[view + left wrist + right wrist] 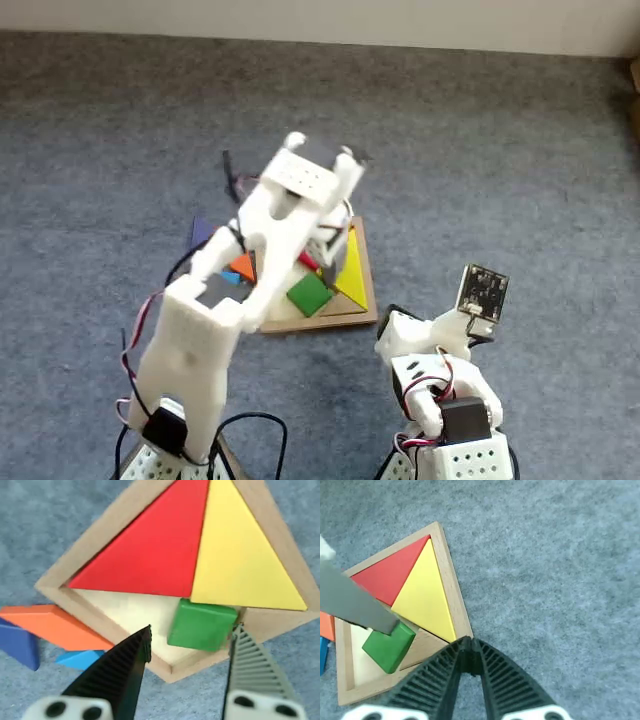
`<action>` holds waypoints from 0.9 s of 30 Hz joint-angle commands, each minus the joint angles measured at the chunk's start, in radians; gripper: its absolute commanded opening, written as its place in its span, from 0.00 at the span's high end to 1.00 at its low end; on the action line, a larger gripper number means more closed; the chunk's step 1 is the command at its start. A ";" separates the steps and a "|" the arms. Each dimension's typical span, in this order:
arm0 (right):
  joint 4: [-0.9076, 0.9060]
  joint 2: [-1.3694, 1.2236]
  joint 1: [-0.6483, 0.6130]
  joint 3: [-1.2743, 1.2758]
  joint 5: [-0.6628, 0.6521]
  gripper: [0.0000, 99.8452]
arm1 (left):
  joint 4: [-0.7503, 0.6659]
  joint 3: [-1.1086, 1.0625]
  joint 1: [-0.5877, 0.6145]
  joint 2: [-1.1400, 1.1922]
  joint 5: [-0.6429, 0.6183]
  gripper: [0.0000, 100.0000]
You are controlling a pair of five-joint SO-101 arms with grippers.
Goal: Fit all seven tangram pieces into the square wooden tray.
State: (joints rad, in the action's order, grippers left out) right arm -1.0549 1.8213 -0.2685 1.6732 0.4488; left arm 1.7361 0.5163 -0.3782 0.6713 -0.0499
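The square wooden tray (90, 545) (451, 585) (320, 322) holds a red triangle (150, 550) (387, 577) and a yellow triangle (235, 560) (425, 597) lying flat side by side. A green square (202, 625) (387, 647) (308, 293) sits tilted inside the tray below them. My left gripper (192, 630) is open, one finger on each side of the green square. Its grey finger (355, 605) touches the square's edge. My right gripper (470, 647) is shut and empty, over the carpet just off a tray corner.
On the carpet beside the tray lie an orange piece (55, 625) (242, 267), a dark blue piece (20, 642) (203, 232) and a light blue piece (80, 658). The left arm (250, 270) covers part of the tray. The right arm (440, 380) is folded back near its base.
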 commanded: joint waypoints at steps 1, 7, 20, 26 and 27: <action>0.018 0.015 0.013 0.105 -0.011 1.00 | 0.018 0.008 0.074 -0.166 0.012 0.82; 0.018 0.015 0.015 0.105 -0.011 1.00 | 0.017 -0.074 0.182 -0.269 0.132 0.96; 0.018 0.015 0.015 0.105 -0.011 1.00 | 0.015 -0.119 0.424 -0.182 0.222 0.78; 0.018 0.015 0.015 0.105 -0.011 1.00 | -0.083 -0.111 0.423 -0.028 0.221 0.78; 0.018 0.015 0.015 0.105 -0.011 1.00 | -0.103 -0.110 0.423 -0.004 0.219 0.78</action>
State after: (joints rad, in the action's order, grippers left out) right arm -1.0549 1.8213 -0.2685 1.6732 0.4488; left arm 1.7085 0.3936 0.0330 0.6176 0.1665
